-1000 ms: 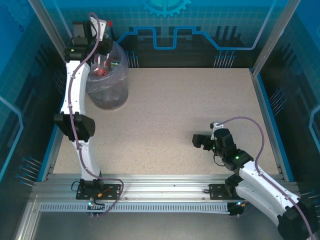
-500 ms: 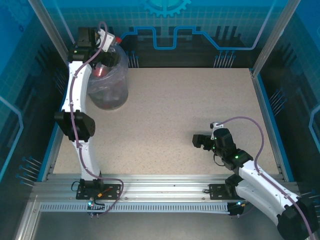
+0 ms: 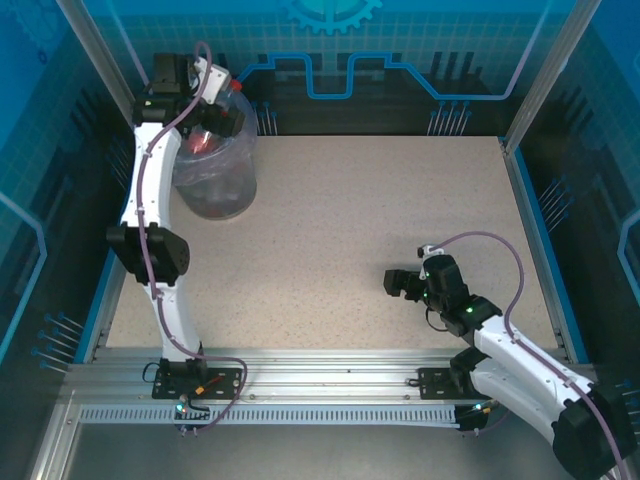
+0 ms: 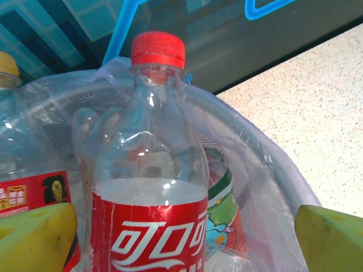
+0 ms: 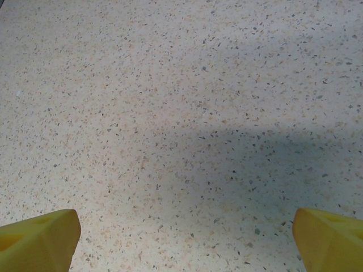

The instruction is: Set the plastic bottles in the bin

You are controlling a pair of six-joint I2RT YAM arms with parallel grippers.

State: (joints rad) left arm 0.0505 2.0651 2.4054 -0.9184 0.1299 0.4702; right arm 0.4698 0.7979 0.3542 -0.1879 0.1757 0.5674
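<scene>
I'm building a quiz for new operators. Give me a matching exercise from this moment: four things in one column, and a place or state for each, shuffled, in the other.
Things:
1. red-capped bottle
2. right pincer
3. bin
4. left pincer

Places or states:
A. open above bare tabletop
B. far left corner of the tabletop, lined with a bag
C. open over the bin
D. upright between two yellow fingers

Pairs: 1-D, 2-A, 3-B, 4-C
</scene>
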